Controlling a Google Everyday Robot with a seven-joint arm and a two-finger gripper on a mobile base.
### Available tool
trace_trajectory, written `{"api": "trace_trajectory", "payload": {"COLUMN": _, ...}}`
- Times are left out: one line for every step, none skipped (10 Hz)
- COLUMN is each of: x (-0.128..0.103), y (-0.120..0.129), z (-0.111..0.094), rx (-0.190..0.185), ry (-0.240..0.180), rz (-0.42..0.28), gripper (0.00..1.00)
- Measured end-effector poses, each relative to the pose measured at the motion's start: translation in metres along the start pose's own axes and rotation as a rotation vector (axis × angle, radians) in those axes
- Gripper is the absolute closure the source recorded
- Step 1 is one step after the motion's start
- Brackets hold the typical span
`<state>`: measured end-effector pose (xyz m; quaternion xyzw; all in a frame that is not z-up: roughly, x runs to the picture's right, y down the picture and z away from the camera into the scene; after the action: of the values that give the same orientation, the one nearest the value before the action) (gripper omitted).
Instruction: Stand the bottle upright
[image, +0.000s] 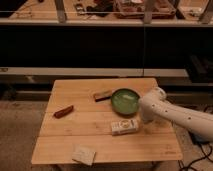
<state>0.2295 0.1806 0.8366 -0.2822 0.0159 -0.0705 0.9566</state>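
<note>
The bottle (125, 127) lay flat on its side on the wooden table (75, 135), just in front of the green bowl (114, 100), its length running left to right. The gripper (142, 120) sat low by the bowl's front right, at the bottle's right end, fingers closed. Whether they pinched the bottle could not be told.
</note>
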Motion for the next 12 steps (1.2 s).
{"api": "trace_trajectory", "payload": {"x": 0.002, "y": -0.002, "z": -0.01, "rx": 0.012, "ry": 0.009, "rz": 0.006, "gripper": 1.0}}
{"api": "trace_trajectory", "payload": {"x": 0.002, "y": -0.005, "z": -0.02, "rx": 0.029, "ry": 0.02, "rz": 0.004, "gripper": 1.0}}
{"api": "trace_trajectory", "payload": {"x": 0.003, "y": -0.008, "z": -0.03, "rx": 0.044, "ry": 0.039, "rz": -0.004, "gripper": 1.0}}
{"api": "trace_trajectory", "payload": {"x": 0.003, "y": -0.01, "z": -0.036, "rx": 0.053, "ry": 0.056, "rz": -0.014, "gripper": 1.0}}
{"api": "trace_trajectory", "payload": {"x": 0.004, "y": -0.011, "z": -0.045, "rx": 0.061, "ry": 0.086, "rz": -0.029, "gripper": 1.0}}
{"api": "trace_trajectory", "payload": {"x": 0.002, "y": -0.012, "z": -0.048, "rx": 0.063, "ry": 0.095, "rz": -0.037, "gripper": 1.0}}
{"api": "trace_trajectory", "payload": {"x": -0.001, "y": -0.011, "z": -0.05, "rx": 0.063, "ry": 0.101, "rz": -0.045, "gripper": 1.0}}
{"api": "trace_trajectory", "payload": {"x": -0.003, "y": -0.01, "z": -0.052, "rx": 0.061, "ry": 0.102, "rz": -0.049, "gripper": 1.0}}
{"api": "trace_trajectory", "payload": {"x": -0.006, "y": -0.01, "z": -0.054, "rx": 0.058, "ry": 0.099, "rz": -0.049, "gripper": 1.0}}
{"api": "trace_trajectory", "payload": {"x": -0.009, "y": -0.01, "z": -0.056, "rx": 0.056, "ry": 0.093, "rz": -0.054, "gripper": 1.0}}
{"api": "trace_trajectory", "payload": {"x": -0.014, "y": -0.01, "z": -0.058, "rx": 0.054, "ry": 0.085, "rz": -0.062, "gripper": 1.0}}
{"api": "trace_trajectory", "payload": {"x": -0.015, "y": -0.01, "z": -0.06, "rx": 0.053, "ry": 0.077, "rz": -0.065, "gripper": 1.0}}
